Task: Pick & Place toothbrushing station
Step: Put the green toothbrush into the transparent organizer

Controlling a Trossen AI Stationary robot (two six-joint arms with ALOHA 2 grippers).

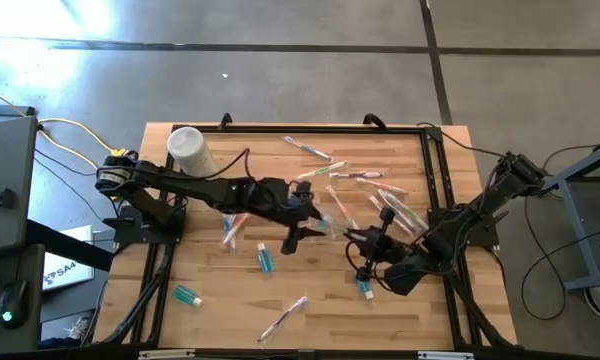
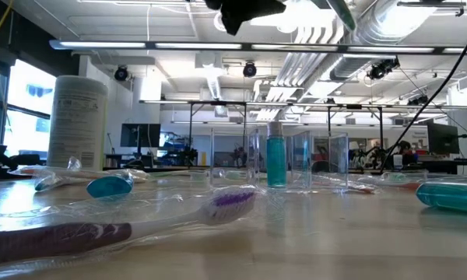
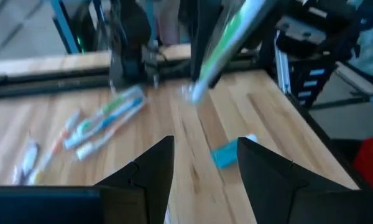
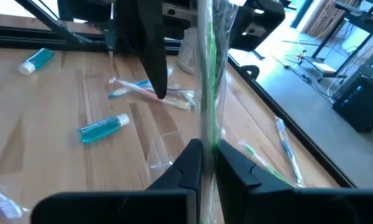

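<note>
The toothbrushing station [image 2: 300, 159] stands near the middle of the tabletop [image 1: 380, 310], upright, with a small blue bottle [image 2: 275, 161] standing in it, as I read the low view. My right end effector [image 4: 206, 163] is clamped on a wrapped green toothbrush [image 4: 206, 81], held upright, I judge so it can drop end-first into the holder. My left end effector [image 3: 205, 163] hovers over the middle with its fingers apart and nothing between them, presumably moving in to take the brush from my right one. I count one white tub [image 1: 190, 150] at the far left and four blue bottles. The wrapped brushes lie scattered, roughly ten; I cannot count them exactly.
</note>
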